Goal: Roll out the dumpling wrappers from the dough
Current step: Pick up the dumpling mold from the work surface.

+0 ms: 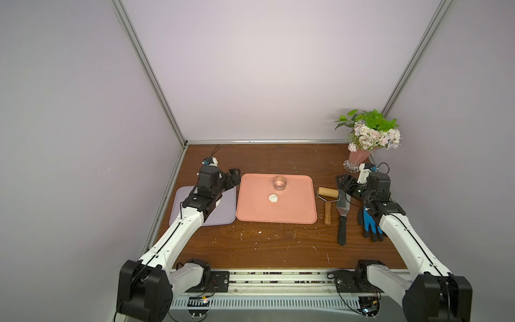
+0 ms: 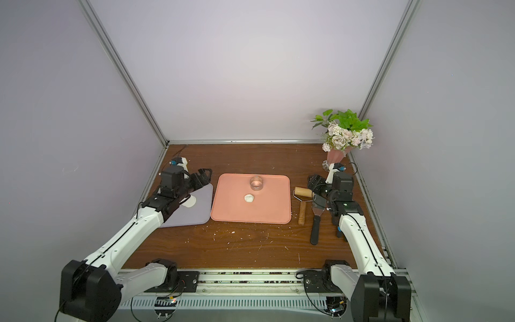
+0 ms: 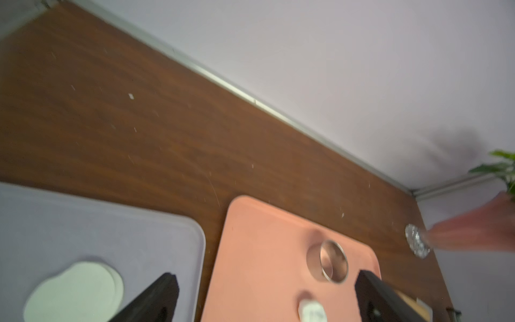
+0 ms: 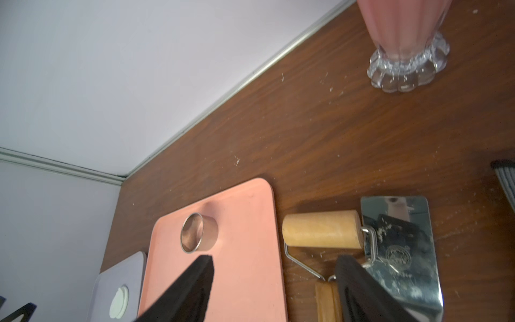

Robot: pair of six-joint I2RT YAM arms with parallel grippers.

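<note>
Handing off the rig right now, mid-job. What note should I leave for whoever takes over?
Left hand: open, empty, raised near the purple tray's far corner.
Right hand: open, empty, over the wooden roller beside the pink tray.
Dough: small lump on the pink tray, near the ring cutter.
Done: overlapping wrappers lie on the purple tray.
To do: probably grasp the roller, flatten the lump, cut more wrappers.

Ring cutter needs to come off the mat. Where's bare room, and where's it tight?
Free: the table strip behind the pink mat up to the back wall, and the wide front strip between mats and rail, crumbs only. Tight: right of the pink mat, where roller, spatula, glove and right claw bunch together.
</note>
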